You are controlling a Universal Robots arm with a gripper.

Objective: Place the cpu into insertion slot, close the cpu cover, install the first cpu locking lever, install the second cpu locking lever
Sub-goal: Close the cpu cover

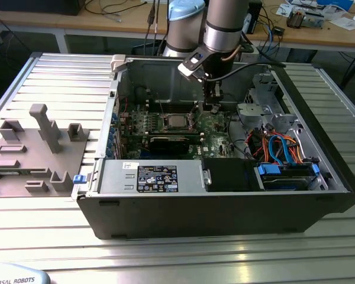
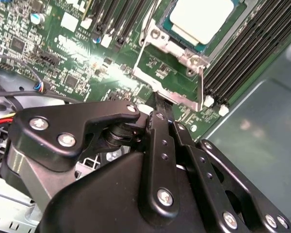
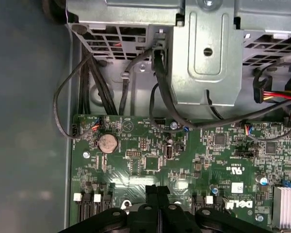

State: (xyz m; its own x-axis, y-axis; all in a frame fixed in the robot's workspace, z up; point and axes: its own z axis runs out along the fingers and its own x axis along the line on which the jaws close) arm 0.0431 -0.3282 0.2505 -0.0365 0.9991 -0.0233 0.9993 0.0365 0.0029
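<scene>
1. Step in hand, as I judged it, was closing the cpu cover. The cpu (image 2: pixel 201 17) already lay seated in the insertion slot (image 2: pixel 177 46) on the green board, silver top up, so the first step looked done.
2. The cpu cover (image 2: pixel 177 100) stood open, off the chip, and its square window showed bare board through it. I could not pick out either locking lever with certainty.
3. The gripper (image 2: pixel 157 103) hung inside the open computer case (image 1: pixel 225 207). Its fingers were pressed together with nothing between them, and the tip was just beside the cover's free edge. Whether it touched the frame I could not tell.
4. The move called, I judged, for a steady push on that free edge. The frame should swing about its hinge and come down flat around the chip, without scraping the chip's top or catching the memory slots (image 2: pixel 242 63) alongside.
5. Counted: one arm, one gripper, one cpu, one insertion slot and one cpu cover. The first wrist view showed one coin cell (image 3: pixel 107 142). The memory slots ran in banks on either side of the socket, too cropped to number.
</scene>
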